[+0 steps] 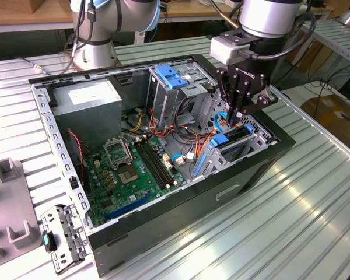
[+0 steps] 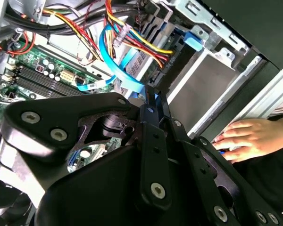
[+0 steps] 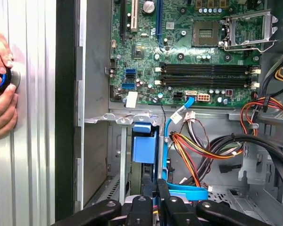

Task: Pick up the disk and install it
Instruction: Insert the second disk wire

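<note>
One gripper over drive bay, disk seemingly seated, partly hidden

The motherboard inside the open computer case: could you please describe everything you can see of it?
The motherboard is a green circuit board lying flat against the inner wall of the open case. It carries an empty-looking processor socket beside a raised metal retention frame, long black memory slots and small blue ports. A light blue cable plugs in near one edge.
</note>
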Controlling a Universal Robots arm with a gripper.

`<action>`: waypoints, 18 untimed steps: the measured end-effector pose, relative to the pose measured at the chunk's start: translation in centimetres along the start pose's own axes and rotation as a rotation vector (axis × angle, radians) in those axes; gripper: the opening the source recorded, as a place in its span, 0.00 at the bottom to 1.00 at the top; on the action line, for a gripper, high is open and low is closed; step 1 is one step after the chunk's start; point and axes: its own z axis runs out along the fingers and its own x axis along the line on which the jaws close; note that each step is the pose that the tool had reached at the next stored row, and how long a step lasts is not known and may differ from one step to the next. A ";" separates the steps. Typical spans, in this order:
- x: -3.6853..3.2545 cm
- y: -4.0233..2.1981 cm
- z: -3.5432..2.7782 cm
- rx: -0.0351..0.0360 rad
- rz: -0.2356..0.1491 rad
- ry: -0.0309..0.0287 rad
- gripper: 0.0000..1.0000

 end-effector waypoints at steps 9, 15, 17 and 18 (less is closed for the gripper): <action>0.45 0.74 0.21 0.0743 0.010 -0.0234 0.16; 0.42 1.47 0.93 0.1210 0.024 -0.0410 0.16; 0.60 1.51 1.12 0.1226 0.027 -0.0470 0.16; 0.74 1.52 1.17 0.1233 0.028 -0.0531 0.16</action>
